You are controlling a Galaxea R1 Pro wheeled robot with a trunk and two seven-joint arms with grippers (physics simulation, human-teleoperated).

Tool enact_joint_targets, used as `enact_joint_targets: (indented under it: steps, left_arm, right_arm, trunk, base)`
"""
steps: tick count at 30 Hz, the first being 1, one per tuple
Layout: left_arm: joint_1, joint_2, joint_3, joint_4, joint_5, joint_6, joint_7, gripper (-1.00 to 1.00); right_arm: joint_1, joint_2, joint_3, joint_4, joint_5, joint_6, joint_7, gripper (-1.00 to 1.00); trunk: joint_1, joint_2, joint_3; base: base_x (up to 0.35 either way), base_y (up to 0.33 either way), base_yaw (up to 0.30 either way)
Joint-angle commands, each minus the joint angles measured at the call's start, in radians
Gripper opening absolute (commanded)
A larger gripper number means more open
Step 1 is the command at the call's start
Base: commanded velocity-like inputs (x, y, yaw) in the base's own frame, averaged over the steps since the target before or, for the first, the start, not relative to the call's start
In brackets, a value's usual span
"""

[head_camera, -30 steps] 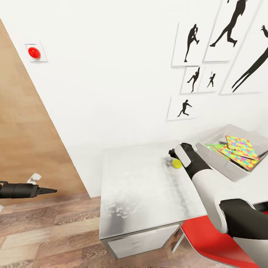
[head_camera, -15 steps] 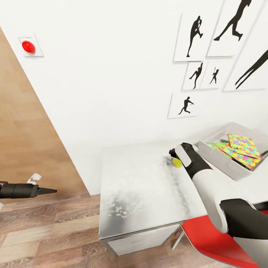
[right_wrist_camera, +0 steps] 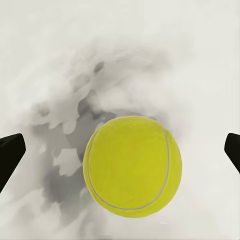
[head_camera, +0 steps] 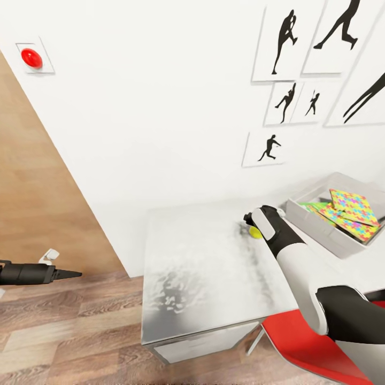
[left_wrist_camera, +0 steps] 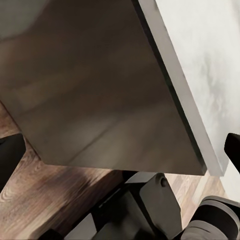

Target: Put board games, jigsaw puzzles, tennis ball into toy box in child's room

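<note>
The tennis ball (head_camera: 255, 232) lies on the white table (head_camera: 198, 267) near its far edge. My right gripper (head_camera: 250, 223) hangs just over it, open, and partly covers it. In the right wrist view the ball (right_wrist_camera: 132, 166) sits between the two black fingertips (right_wrist_camera: 10, 155), which stand clear of it. The grey toy box (head_camera: 321, 227) stands to the right on the table with two jigsaw puzzles (head_camera: 353, 211) lying tilted inside. My left gripper (head_camera: 69, 274) is open, off the table's left side over the floor. The bed is out of view, and I cannot make out any board games.
A red chair (head_camera: 305, 342) stands under my right arm at the table's front right. White wall with black silhouette posters (head_camera: 289, 101) lies behind the table. A wood panel (head_camera: 32, 203) is on the left. In the left wrist view the table's edge (left_wrist_camera: 190, 130) crosses above wood floor.
The head camera has turned a little, so the wall pictures and toy box have shifted. My right gripper covers slightly more of the ball. The left arm has not moved.
</note>
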Motion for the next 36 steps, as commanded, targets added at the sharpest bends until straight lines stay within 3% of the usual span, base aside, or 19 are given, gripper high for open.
enact_joint_targets:
  steps: [1,36]
  left_arm:
    - [-0.001,0.001,-0.008,-0.001,0.007,0.011,-0.003,1.0]
    - [-0.001,0.001,-0.008,0.0,0.007,0.011,-0.003,1.0]
  right_arm:
    - [-0.001,-0.001,0.005,-0.001,-0.006,0.003,-0.008,1.0]
    - [0.002,-0.004,0.005,0.004,-0.008,-0.001,-0.006,1.0]
  trunk:
    - [0.0,-0.001,-0.003]
    - [0.0,-0.001,-0.052]
  base:
    - [0.0,0.0,0.0]
    - [0.0,0.0,0.0]
